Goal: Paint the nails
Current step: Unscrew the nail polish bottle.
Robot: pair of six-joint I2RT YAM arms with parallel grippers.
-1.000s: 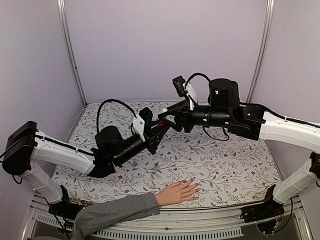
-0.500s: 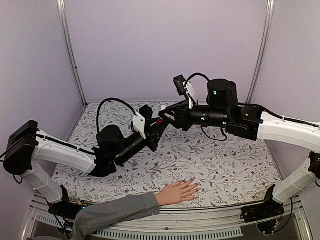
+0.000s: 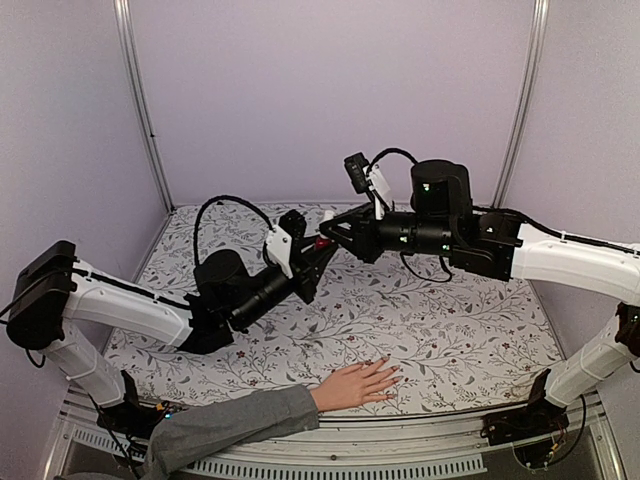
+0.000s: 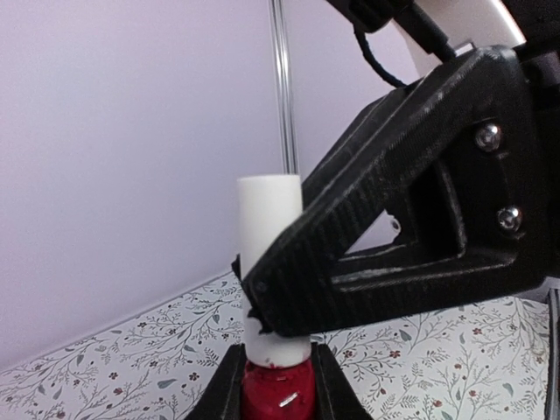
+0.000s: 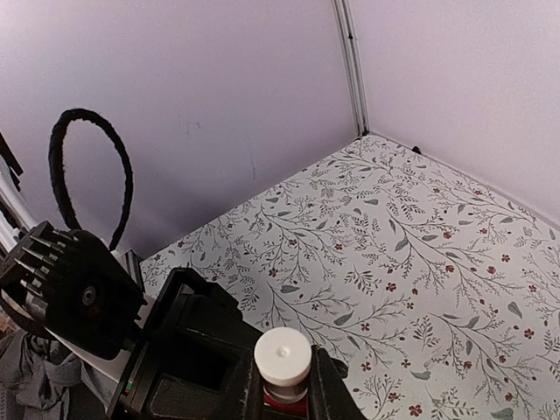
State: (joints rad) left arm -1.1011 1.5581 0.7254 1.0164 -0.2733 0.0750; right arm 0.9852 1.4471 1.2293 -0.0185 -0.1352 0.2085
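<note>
A small red bottle with a white cap is held in the air above the middle of the table. My left gripper is shut on the red body. My right gripper is shut on the white cap from the right, and one of its black fingers crosses the left wrist view. The two grippers meet in the top view, left and right. The pale hand with a grey sleeve lies flat at the near edge. Its nails are too small to tell their colour.
The table is covered with a floral cloth. Lilac walls and two metal corner posts close the cell. A black cable loop rises over the left arm. The sleeve lies along the front rail between the arm bases.
My right gripper has moved a little to the left and closed in on the bottle's cap. The left arm, bottle and hand have stayed still.
</note>
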